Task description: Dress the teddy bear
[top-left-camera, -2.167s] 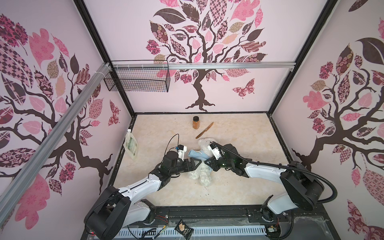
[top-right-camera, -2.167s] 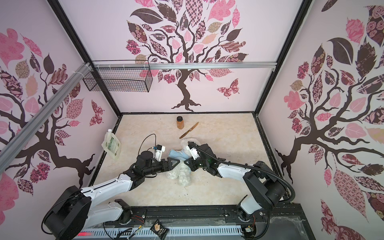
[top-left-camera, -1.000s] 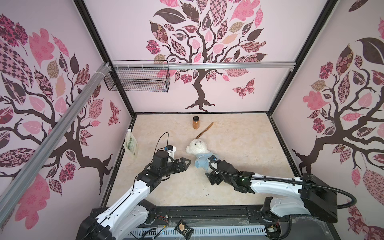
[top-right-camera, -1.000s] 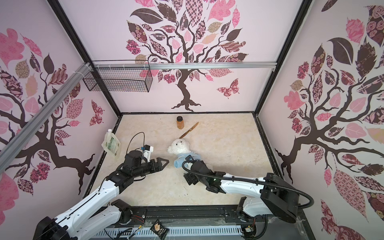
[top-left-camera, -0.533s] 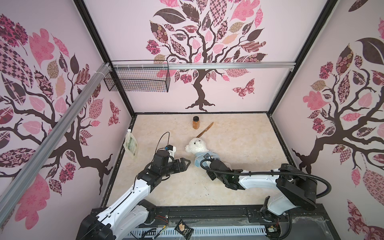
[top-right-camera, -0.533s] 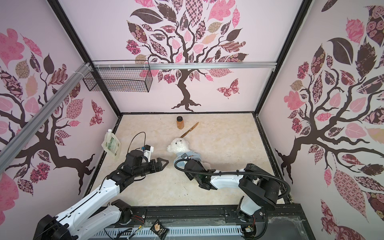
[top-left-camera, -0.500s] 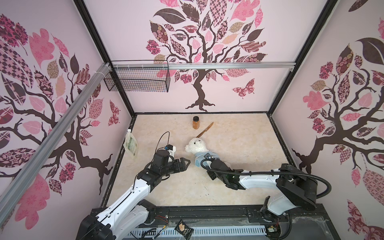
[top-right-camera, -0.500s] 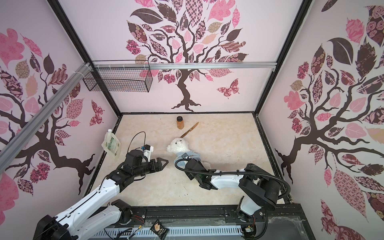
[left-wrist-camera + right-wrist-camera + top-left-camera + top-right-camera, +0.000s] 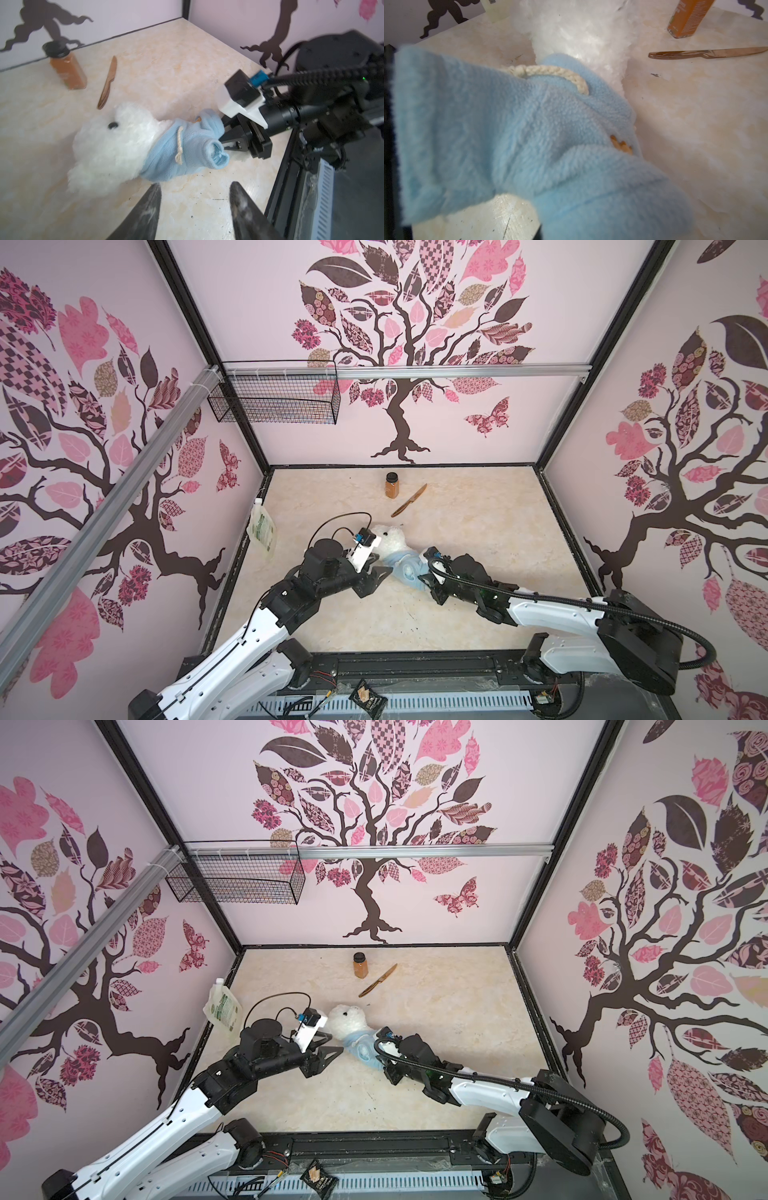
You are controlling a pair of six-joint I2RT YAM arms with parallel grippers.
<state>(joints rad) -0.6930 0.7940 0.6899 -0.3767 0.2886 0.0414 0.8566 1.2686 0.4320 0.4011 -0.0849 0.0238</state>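
The teddy bear [image 9: 392, 540] [image 9: 348, 1025] lies on the table in both top views, fluffy and white, with a light blue shirt [image 9: 402, 569] [image 9: 360, 1049] over its body. In the left wrist view the bear [image 9: 108, 145] and the shirt [image 9: 187, 145] lie just beyond my left gripper [image 9: 196, 185]. That gripper is open with only bare table between its fingers [image 9: 149, 209]. My right gripper [image 9: 223, 138] is shut on the shirt's lower edge. The shirt [image 9: 512, 133] fills the right wrist view and hides those jaws.
An orange spice jar [image 9: 392, 486] and a copper-coloured metal knife [image 9: 409, 500] lie behind the bear, near the back wall. A pouch [image 9: 262, 527] leans on the left wall. A wire basket [image 9: 274, 398] hangs high on the back left.
My right gripper has shifted a little at the bear and closed slightly on the shirt. My left gripper has risen, and its jaws have narrowed.
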